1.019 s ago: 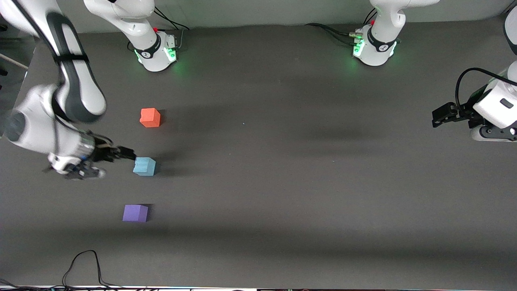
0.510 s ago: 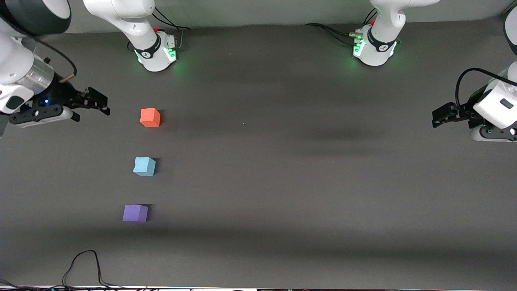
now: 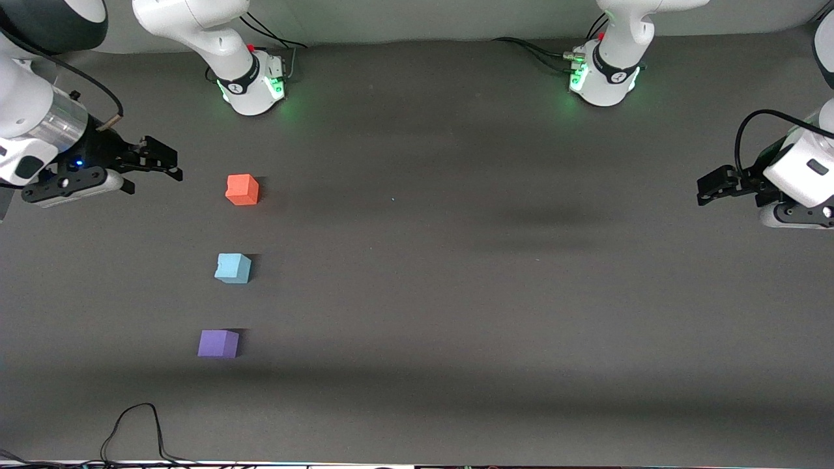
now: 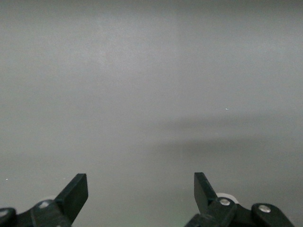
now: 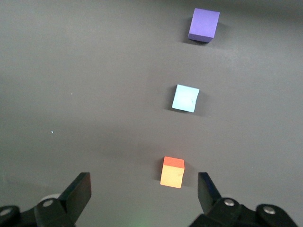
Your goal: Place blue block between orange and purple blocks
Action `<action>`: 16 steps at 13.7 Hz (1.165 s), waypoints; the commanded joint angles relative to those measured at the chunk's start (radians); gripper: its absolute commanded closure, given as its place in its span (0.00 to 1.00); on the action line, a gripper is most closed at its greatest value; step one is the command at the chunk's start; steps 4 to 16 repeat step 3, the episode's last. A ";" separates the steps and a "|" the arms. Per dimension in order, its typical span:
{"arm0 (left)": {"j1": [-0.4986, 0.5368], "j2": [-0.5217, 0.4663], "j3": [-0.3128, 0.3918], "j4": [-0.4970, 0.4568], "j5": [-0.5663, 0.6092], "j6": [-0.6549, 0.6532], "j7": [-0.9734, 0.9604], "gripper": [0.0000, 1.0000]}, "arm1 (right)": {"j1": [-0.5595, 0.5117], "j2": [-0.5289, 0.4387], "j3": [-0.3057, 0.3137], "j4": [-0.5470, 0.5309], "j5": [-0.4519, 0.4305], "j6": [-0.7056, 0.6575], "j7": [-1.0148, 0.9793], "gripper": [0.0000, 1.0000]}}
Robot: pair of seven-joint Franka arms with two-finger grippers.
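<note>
The blue block sits on the dark table in a line between the orange block, which is farther from the front camera, and the purple block, which is nearer. All three stand apart. My right gripper is open and empty, raised over the table toward the right arm's end, beside the orange block. The right wrist view shows the orange block, the blue block and the purple block past its open gripper. My left gripper waits open and empty at the left arm's end.
The two arm bases stand at the table's edge farthest from the front camera. A black cable loops at the edge nearest the front camera. The left wrist view shows only bare table.
My right gripper was low beside the blue block a second ago; it has lifted away to a spot beside the orange block. The blocks and the left arm have not moved.
</note>
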 commanded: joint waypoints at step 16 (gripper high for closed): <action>0.003 0.003 -0.004 0.014 -0.010 -0.013 -0.014 0.00 | 0.018 0.025 -0.012 0.034 -0.047 -0.027 0.007 0.00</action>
